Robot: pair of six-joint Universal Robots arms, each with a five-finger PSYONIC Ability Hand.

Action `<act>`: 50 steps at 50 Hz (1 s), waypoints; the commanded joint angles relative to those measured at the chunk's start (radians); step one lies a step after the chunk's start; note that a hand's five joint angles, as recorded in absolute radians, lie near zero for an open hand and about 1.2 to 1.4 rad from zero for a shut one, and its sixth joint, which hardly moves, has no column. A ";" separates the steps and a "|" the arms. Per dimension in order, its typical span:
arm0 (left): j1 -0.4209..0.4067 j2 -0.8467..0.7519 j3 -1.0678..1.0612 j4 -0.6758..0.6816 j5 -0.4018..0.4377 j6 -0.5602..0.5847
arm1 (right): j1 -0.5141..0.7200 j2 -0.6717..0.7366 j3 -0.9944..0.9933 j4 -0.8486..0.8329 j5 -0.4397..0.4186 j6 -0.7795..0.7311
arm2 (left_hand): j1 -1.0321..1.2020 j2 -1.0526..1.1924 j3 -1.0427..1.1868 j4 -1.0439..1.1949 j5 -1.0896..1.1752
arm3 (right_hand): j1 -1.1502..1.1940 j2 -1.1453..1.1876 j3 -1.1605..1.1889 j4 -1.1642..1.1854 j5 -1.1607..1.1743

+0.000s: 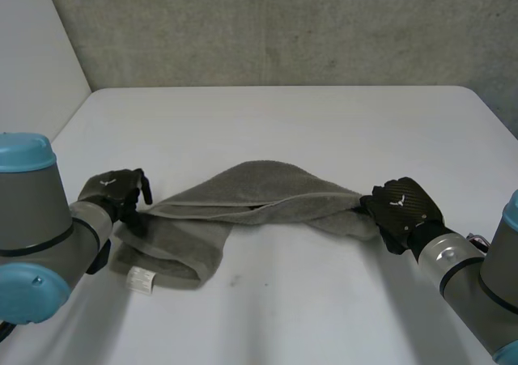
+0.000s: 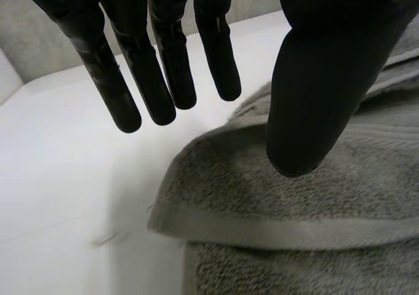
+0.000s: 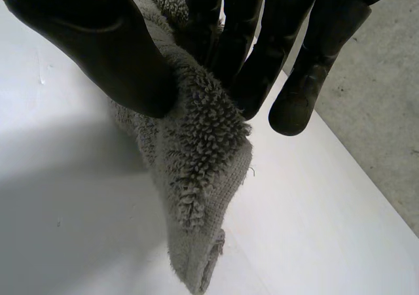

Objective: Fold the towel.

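From the head view, the grey towel (image 1: 251,199) lies bunched across the near half of the white desk (image 1: 283,122), drawn out in a loose band between the two hands. The left hand (image 1: 117,188) sits at the towel's left end, where the cloth is doubled over on itself and a small white label (image 1: 142,278) shows at the near corner. The right hand (image 1: 402,207) is at the opposite, narrower end. A grey wall (image 1: 267,25) stands behind the desk.

The left wrist view shows what the head view cannot: the left hand (image 2: 314,79) is spread, its fingers (image 2: 163,72) straight and apart over bare desk (image 2: 65,197) just past the towel's hemmed edge (image 2: 262,226), with the thumb out over the cloth. Nothing is caught between thumb and fingers. Whether the thumb tip touches the pile, I cannot tell.

The right wrist view makes plain the grip at the other end: the right hand (image 3: 91,40) pinches the towel (image 3: 203,144) between its thumb and fingers (image 3: 262,59), and a corner of the looped cloth hangs below them toward the desk (image 3: 308,229).
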 commanded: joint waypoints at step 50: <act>0.006 -0.174 0.027 0.150 -0.007 0.014 | 0.002 0.005 0.012 -0.002 -0.001 -0.005 | 0.396 0.395 0.395 0.396 0.399 | 0.100 0.076 0.068 0.056 0.092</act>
